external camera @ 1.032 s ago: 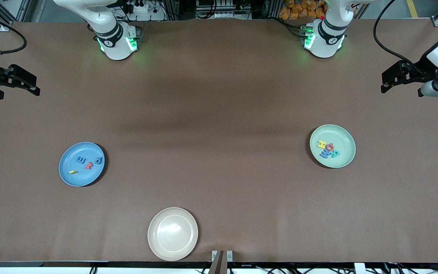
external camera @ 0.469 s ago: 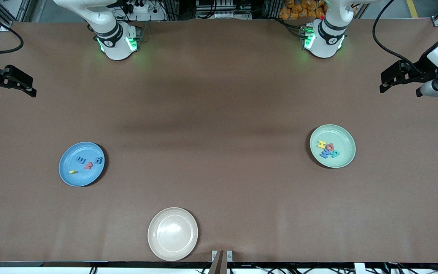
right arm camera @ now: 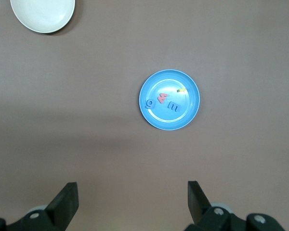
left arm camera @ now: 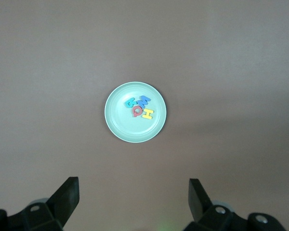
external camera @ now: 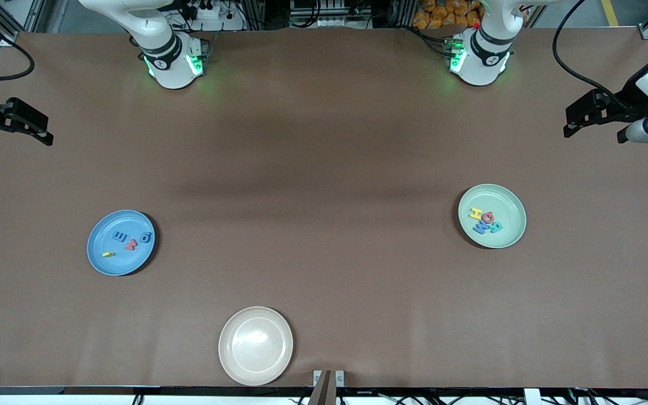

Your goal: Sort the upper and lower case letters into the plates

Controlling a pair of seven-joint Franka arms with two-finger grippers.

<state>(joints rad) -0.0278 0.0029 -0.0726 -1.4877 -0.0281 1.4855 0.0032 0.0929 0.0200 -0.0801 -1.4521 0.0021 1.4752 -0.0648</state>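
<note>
The blue plate [external camera: 133, 261] lies toward the right arm's end and holds several letters: a blue one [external camera: 120, 236], a red one [external camera: 131, 245], a blue g [external camera: 145, 237] and a small yellow one [external camera: 108, 254]. It also shows in the right wrist view [right arm camera: 168, 120]. The mint green plate [external camera: 504, 199] lies toward the left arm's end and holds a yellow H [external camera: 475, 214], a red Q [external camera: 487, 217], a blue M [external camera: 480, 226] and a teal G [external camera: 495, 226]. It also shows in the left wrist view [left arm camera: 127, 127]. My left gripper [external camera: 570, 122] [left arm camera: 133, 190] and right gripper [external camera: 43, 128] [right arm camera: 133, 192] are open, empty and high over the table's ends.
A beige plate [external camera: 255, 345] with nothing in it lies near the table's front edge, nearer to the front camera than both other plates; it also shows in the right wrist view [right arm camera: 43, 14]. The two arm bases [external camera: 172, 62] [external camera: 478, 56] stand at the back edge.
The right gripper has barely shifted. The left gripper has barely shifted. Plates and letters have not moved.
</note>
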